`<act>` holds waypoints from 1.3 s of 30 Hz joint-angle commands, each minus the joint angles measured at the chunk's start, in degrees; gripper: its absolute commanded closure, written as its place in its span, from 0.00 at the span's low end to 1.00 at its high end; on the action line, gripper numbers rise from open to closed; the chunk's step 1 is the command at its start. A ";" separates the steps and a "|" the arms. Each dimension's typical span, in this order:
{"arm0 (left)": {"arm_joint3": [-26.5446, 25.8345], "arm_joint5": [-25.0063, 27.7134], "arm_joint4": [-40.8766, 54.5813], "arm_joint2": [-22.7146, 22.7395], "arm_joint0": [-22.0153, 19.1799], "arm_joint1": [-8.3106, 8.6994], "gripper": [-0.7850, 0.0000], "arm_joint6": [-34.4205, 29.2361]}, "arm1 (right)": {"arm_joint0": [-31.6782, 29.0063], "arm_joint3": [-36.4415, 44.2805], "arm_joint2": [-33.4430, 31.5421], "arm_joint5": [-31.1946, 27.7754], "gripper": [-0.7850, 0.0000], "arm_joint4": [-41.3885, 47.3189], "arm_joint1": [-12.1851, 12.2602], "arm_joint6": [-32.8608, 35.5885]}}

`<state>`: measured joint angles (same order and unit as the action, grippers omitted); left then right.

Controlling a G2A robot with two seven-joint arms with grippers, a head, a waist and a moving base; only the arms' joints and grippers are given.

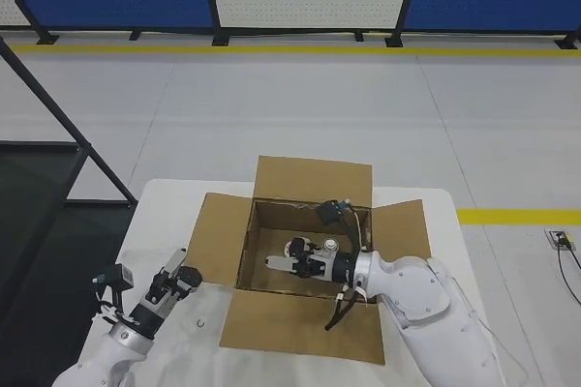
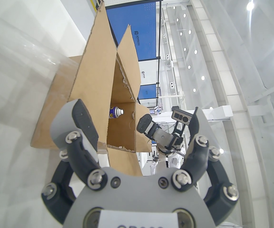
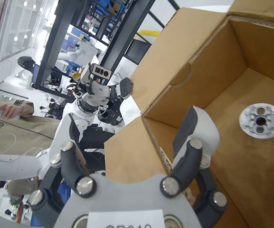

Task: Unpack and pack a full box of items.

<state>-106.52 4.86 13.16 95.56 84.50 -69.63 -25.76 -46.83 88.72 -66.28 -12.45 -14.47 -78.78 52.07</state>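
The box (image 1: 313,180) holds a spray can (image 2: 115,112) and, just ahead of the open, empty right tool (image 1: 274,261), a grey disc (image 3: 261,121), while the left tool (image 2: 138,110), open too, hangs beside the box over the bench (image 1: 174,232), so unpacking looks unfinished.

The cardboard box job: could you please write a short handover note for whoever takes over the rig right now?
Left gripper: open, holding nothing, above the table to the left of the box.
Right gripper: open, holding nothing, above the open box.
Things: a spray can and a round grey disc are in the box.
Done: the flaps are open.
Left: probably lifting both things out, then packing them back in.
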 commanded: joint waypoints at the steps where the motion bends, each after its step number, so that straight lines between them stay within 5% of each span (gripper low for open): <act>1: 0.00 0.00 0.00 0.00 0.00 0.00 0.00 0.00 | 0.17 -0.48 0.15 -0.31 0.00 0.17 -0.03 0.02; 10: 0.00 0.00 0.00 0.00 0.00 0.00 0.00 0.00 | -0.03 -0.29 0.57 -0.39 0.00 -1.33 -0.01 -0.88; 15: 0.00 0.00 0.00 0.00 0.00 0.00 0.00 0.00 | -0.66 5.63 2.90 0.16 0.00 -23.84 0.87 -5.22; 19: 0.00 0.00 0.00 0.00 0.00 0.00 0.00 0.00 | -1.60 8.51 3.65 -0.11 0.00 -31.32 1.35 -5.41; 39: 0.00 0.00 0.00 0.00 0.00 0.00 0.00 0.00 | -1.38 8.43 1.98 -0.81 0.00 -29.25 1.64 -5.04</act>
<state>-106.52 4.86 13.16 95.56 84.50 -69.63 -25.76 -48.21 97.15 -64.30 -13.26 -43.71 -77.14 47.03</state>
